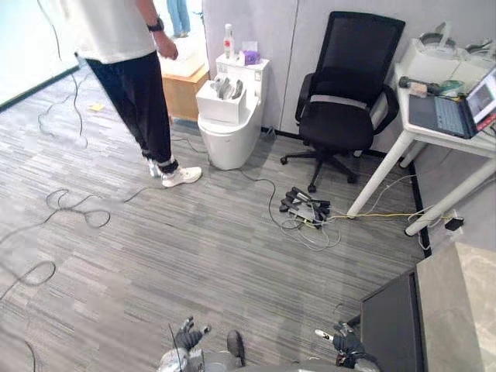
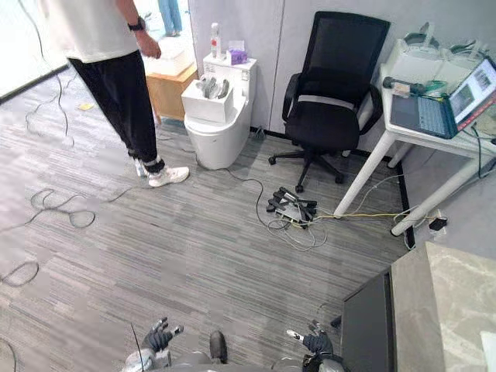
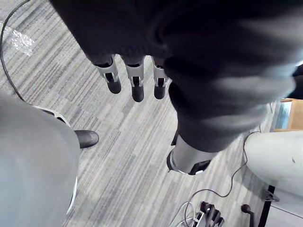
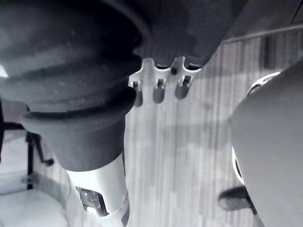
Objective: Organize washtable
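Left hand (image 1: pixel 188 338) low at the near edge, fingers loosely spread, nothing in it; right hand (image 1: pixel 346 342) to its right, fingers relaxed, empty too. Just right of it sits the washtable (image 1: pixel 459 302), stone-topped, its visible edge running near to far. Open floor (image 1: pixel 194 248) ahead; a power strip (image 1: pixel 304 208) with cables mid-floor, office chair (image 1: pixel 349 101), toilet (image 1: pixel 229 132) and a standing person (image 1: pixel 132 77) farther off.

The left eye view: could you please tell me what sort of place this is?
Probably an office or lab with a mock bathroom: a white toilet stands on carpet near a black office chair and a laptop on a white desk.
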